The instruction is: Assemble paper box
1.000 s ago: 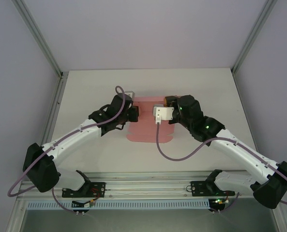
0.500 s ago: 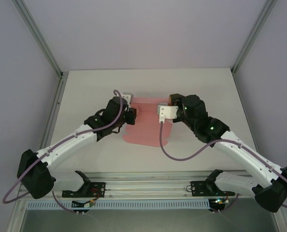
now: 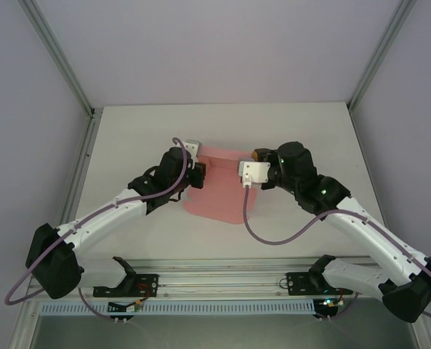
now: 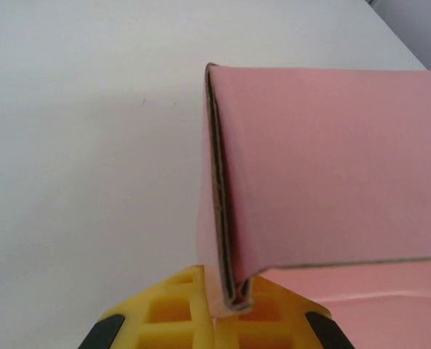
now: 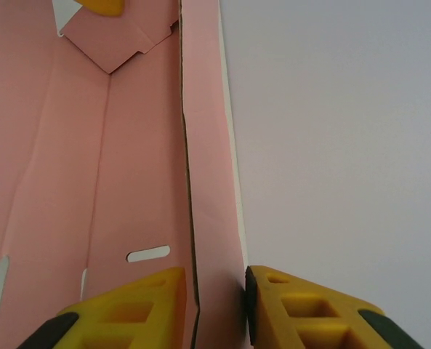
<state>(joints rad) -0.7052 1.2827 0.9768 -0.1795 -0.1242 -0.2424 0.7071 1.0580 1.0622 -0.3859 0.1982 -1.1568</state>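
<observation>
Paper box [image 3: 219, 195] lies mid-table [image 3: 128, 134], a mostly flat pink sheet between the two arms. Left gripper [image 4: 230, 305] is clamped tight on the doubled-over left edge. Right gripper [image 5: 214, 299] has its jaws slightly parted, straddling the raised right flap; no firm pinch is evident. Judgement: early stage. The side folds are started, while the end tabs and slot remain unjoined and no walls are locked.

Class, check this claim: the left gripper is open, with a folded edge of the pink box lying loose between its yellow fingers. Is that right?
Not quite. The left gripper is shut, not open. The left wrist view shows its yellow fingers pinching a folded edge of the box.
</observation>
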